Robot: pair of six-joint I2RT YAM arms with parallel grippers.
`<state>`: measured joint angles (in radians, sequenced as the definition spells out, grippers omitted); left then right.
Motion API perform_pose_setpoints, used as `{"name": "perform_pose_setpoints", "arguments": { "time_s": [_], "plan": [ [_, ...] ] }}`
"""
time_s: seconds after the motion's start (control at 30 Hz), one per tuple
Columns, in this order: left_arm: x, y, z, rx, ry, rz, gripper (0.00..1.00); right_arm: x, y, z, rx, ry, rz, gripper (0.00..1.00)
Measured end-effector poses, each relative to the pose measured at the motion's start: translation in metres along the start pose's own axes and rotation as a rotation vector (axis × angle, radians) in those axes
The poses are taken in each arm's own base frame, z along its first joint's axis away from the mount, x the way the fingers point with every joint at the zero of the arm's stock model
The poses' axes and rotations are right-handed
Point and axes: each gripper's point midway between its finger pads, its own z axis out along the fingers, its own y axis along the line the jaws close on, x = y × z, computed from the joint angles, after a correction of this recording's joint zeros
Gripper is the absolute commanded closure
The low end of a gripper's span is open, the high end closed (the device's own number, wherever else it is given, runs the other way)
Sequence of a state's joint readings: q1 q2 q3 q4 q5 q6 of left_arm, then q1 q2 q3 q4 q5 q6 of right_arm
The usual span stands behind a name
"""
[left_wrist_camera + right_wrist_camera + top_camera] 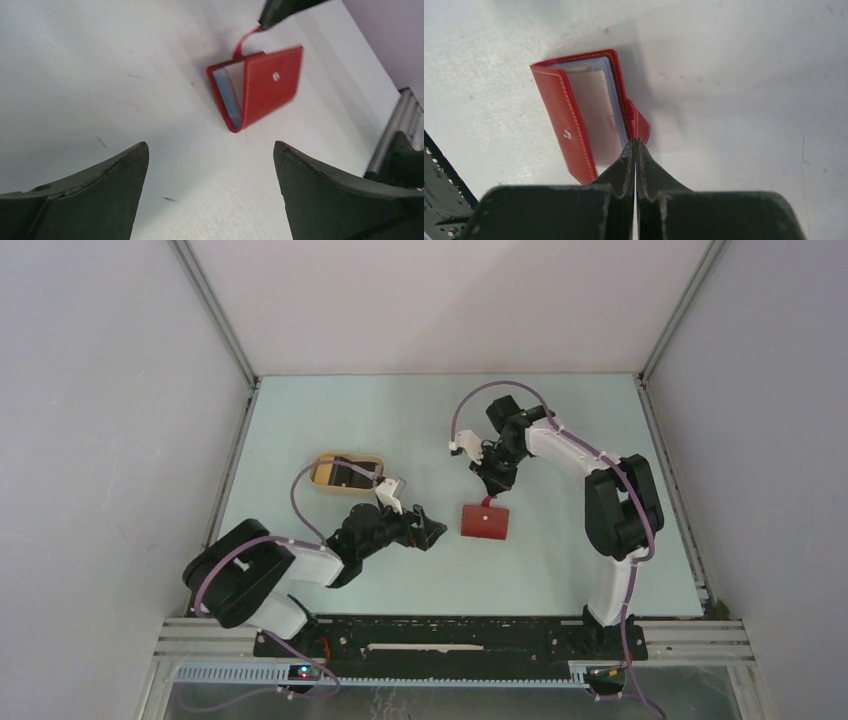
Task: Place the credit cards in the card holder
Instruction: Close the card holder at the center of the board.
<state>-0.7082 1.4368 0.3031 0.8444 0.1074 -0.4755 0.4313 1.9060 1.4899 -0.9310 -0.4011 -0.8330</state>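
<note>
While right fingers (pixel 626 162) pinch its tab (pixel 642 129), the card holder (pixel 566 125) gapes open.

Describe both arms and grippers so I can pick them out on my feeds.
Both the left arm and right arm have white shells, black joints and a looping lilac cable. The left gripper and right gripper carry dark, tapered, scuffed fingers.
</note>
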Motion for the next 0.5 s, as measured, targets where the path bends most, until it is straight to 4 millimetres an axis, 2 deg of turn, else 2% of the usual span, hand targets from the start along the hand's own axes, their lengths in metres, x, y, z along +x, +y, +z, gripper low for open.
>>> {"name": "perform_pose_setpoints", "arguments": {
  "time_s": [0.07, 0.17, 0.33, 0.5],
  "plan": [
    [0.010, -0.004, 0.001, 0.039, 0.009, -0.055, 0.19, -0.008, 0.004, 0.006, -0.018, -0.005, -0.030, 0.97],
    [0.021, -0.011, 0.009, 0.091, 0.018, -0.133, 0.31, -0.012, 0.014, 0.014, -0.047, 0.000, -0.053, 0.97],
    [0.042, -0.011, 0.025, 0.119, 0.058, -0.251, 0.32, -0.013, 0.020, 0.023, -0.069, 0.012, -0.054, 0.97],
    [0.032, -0.027, 0.041, 0.155, 0.032, -0.267, 0.32, -0.012, 0.017, 0.022, -0.065, 0.004, -0.036, 0.96]
  ]
}}
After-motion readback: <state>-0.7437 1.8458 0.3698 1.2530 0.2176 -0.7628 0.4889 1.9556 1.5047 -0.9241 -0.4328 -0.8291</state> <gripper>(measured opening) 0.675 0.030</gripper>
